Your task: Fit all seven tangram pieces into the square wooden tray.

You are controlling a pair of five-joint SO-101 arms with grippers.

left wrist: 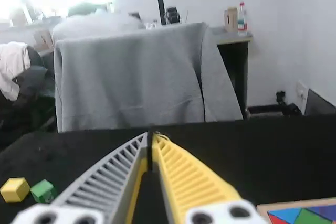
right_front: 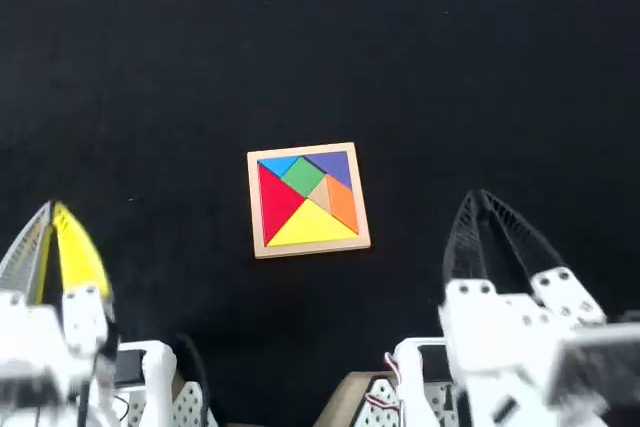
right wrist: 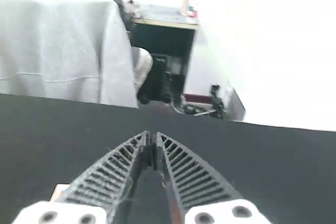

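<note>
The square wooden tray (right_front: 256, 209) lies at the middle of the black table, and its corner (left wrist: 287, 204) peeks into the left wrist view. Inside it sit the coloured pieces side by side: red triangle (right_front: 274, 199), yellow triangle (right_front: 312, 228), orange piece (right_front: 343, 201), green square (right_front: 303, 176), blue piece (right_front: 279, 163), purple piece (right_front: 334, 164) and a tan triangle (right_front: 320, 193). My left gripper (right_front: 52, 209), grey and yellow, is shut and raised at the near left, apart from the tray. My right gripper (right_front: 476, 197), black-fingered, is shut at the near right, holding nothing.
A yellow cube (left wrist: 14, 189) and a green cube (left wrist: 43, 191) rest on the table far off to the left. A grey cloth-covered object (left wrist: 131, 72) stands behind the table's far edge. Black table surface (right_front: 320, 67) surrounds the tray.
</note>
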